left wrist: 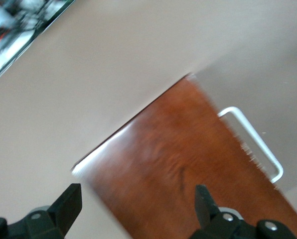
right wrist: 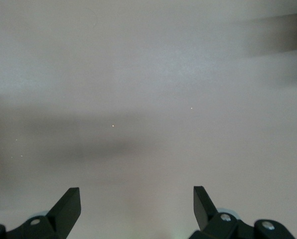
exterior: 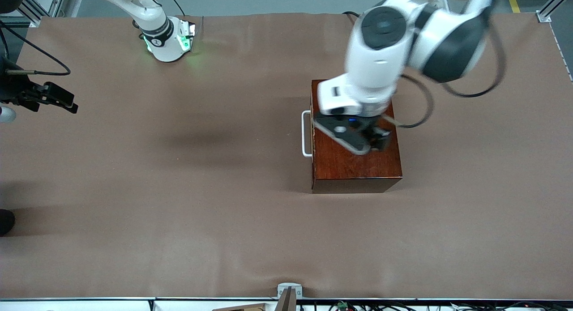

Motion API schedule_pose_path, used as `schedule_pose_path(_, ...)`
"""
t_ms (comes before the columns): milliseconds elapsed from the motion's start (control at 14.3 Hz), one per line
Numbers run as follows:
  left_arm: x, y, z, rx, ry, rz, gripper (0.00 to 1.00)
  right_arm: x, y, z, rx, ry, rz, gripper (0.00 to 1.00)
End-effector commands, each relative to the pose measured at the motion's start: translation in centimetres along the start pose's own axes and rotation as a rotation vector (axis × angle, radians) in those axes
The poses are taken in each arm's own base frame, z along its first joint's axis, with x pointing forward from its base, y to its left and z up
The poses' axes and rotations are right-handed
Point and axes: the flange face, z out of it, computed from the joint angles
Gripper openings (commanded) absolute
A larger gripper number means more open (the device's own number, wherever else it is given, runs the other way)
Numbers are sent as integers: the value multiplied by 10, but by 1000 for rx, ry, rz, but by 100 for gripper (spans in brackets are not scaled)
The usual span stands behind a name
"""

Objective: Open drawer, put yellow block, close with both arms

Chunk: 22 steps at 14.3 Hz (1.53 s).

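The mahogany box stands on the table toward the left arm's end, its drawer shut. The drawer's white bar handle faces the right arm's end. My left gripper hangs over the box top, open and empty. In the left wrist view the left gripper is above the box, with the handle off to one side. My right gripper waits at the right arm's end of the table, open and empty over bare cloth in the right wrist view. The yellow block is out of view.
Brown cloth covers the whole table. The right arm's base stands at the table's edge by the robots. A dark round object sits at the right arm's end. A metal bracket is at the edge nearest the front camera.
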Motion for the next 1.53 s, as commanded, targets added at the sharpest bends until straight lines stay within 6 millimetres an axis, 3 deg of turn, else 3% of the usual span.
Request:
schedule_pose_path(0,-41,-79,-18,-24,-57,-222,100,-1,-1,-1,11,-4,9,100)
schedule_pose_path(140,-65,-127,-32,-31,-55,-314,100,-1,-1,-1,11,-4,9,100)
schedule_pose_path(279,-83,-152,-41,-25,-73,-371,100,-1,0,-1,11,-4,11,100)
schedule_pose_path(488,-115,-173,-53,-2,-135,-472,100,-1,0,-1,11,-4,11,100)
schedule_pose_path(628,-122,-181,-53,-32,-139,-631,100,-1,0,-1,11,-4,11,100)
schedule_pose_path(837,-141,-213,-50,-118,-136,-717,100,-1,-1,-1,11,-4,9,100)
schedule_pose_path(1116,-152,-232,-48,-126,-105,-625,100,-1,-1,-1,11,-4,9,100)
schedule_pose_path(1465,-168,-241,-39,-112,-53,-590,100,-1,-1,-1,11,-3,9,100)
